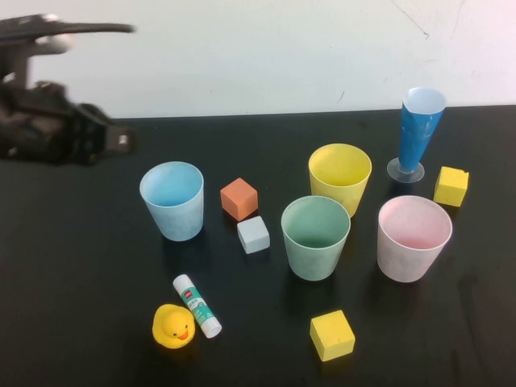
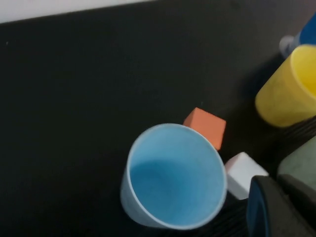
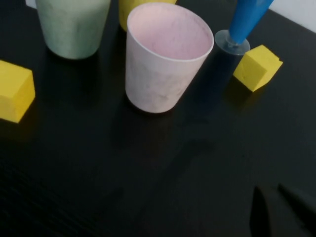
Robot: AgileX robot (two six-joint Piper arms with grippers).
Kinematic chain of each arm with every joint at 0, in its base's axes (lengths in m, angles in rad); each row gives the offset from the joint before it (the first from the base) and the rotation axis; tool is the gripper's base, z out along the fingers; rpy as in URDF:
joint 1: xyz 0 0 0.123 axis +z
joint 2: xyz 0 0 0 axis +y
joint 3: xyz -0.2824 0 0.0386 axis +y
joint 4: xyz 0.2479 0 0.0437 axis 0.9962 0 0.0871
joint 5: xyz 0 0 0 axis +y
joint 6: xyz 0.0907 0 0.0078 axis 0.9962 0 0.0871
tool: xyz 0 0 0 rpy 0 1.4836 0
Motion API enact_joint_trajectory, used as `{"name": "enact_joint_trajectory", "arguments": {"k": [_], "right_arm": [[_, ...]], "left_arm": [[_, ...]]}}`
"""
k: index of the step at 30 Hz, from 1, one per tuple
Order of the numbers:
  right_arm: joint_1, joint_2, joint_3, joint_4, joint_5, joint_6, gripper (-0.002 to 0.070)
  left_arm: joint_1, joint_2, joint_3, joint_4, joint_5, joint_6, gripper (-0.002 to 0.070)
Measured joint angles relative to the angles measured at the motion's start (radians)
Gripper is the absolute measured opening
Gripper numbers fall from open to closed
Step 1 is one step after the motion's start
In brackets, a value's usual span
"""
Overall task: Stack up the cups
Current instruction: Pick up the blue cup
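Nearest us sit a yellow block (image 1: 331, 334), a rubber duck (image 1: 173, 326) and a glue stick (image 1: 197, 305) just beside it. Behind those we've got all four cups standing upright and apart on the black table (image 1: 72, 282): blue cup (image 1: 172, 200) at left, green cup (image 1: 315, 236) mid, pink cup (image 1: 414, 238) at right, yellow cup (image 1: 339, 176) behind the green one. Orange cube (image 1: 239, 198) and white cube (image 1: 253, 234) sit between blue and green. Left gripper (image 1: 113, 139) hangs closed and empty, up left of the blue cup. Right gripper (image 3: 276, 207) is closed too, holding nothing, near the pink cup.
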Motion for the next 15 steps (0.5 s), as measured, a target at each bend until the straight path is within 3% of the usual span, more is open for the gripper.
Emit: {"name": "enact_joint_trajectory", "arguments": {"k": [8,12,15], "right_arm": [[0.001,0.000,0.018,0.006,-0.039,-0.004,0.0010],[0.001,0.000,0.024,0.006,-0.047,-0.008,0.0010],[0.001,0.000,0.028,0.007,-0.064,-0.019,0.0010]], "left_arm": [[-0.128,0.168,-0.214,0.363,0.052,-0.143,-0.0003],[-0.135,0.223,-0.233,0.413,0.055,-0.165,0.0001],[-0.135,0.260,-0.234,0.436,0.058,-0.172,0.0046]]}}
